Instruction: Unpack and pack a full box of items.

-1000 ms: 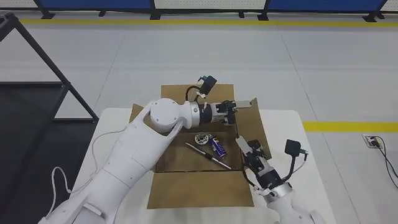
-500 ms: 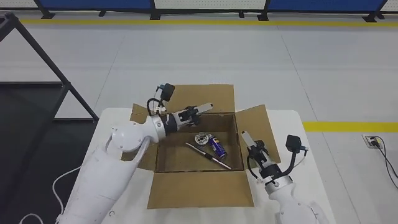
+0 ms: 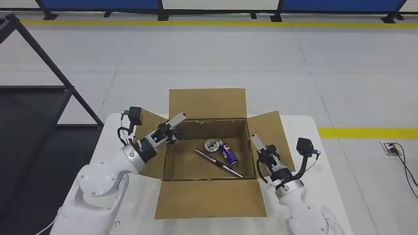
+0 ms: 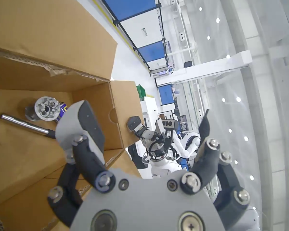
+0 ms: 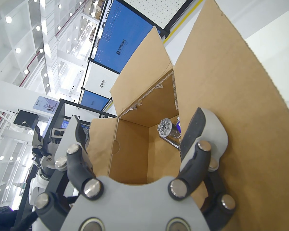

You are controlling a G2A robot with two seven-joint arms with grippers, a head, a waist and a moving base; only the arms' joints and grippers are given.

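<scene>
The box (image 3: 208,103) sits open in the middle of the white table (image 3: 294,125); all 4 flaps are folded outward, the front one lying flat toward the robot, the back one spread away from it, the 2 side ones angled up and out.

3 items lie on the box floor, toward its back right part: a round metal part (image 3: 211,146) with holes in its face; a small blue can (image 3: 228,153) on its side just beside that part; a thin metal rod (image 3: 219,163) lying slantwise in front of both, its far end near the round part.

The left gripper (image 4: 144,114) hangs above the box's left flap, at the left wall, its fingers pointing across toward the inside; the jaws stand wide apart and hold nothing.

The right gripper (image 5: 137,116) is at the box's right side, over the right flap near the wall's top edge, pointing back toward the inside; its jaws are also spread wide and empty; 1 finger (image 5: 202,131) lies close against the flap's inner face, though contact cannot be told.

Neither gripper touches any of the 3 items.
</scene>
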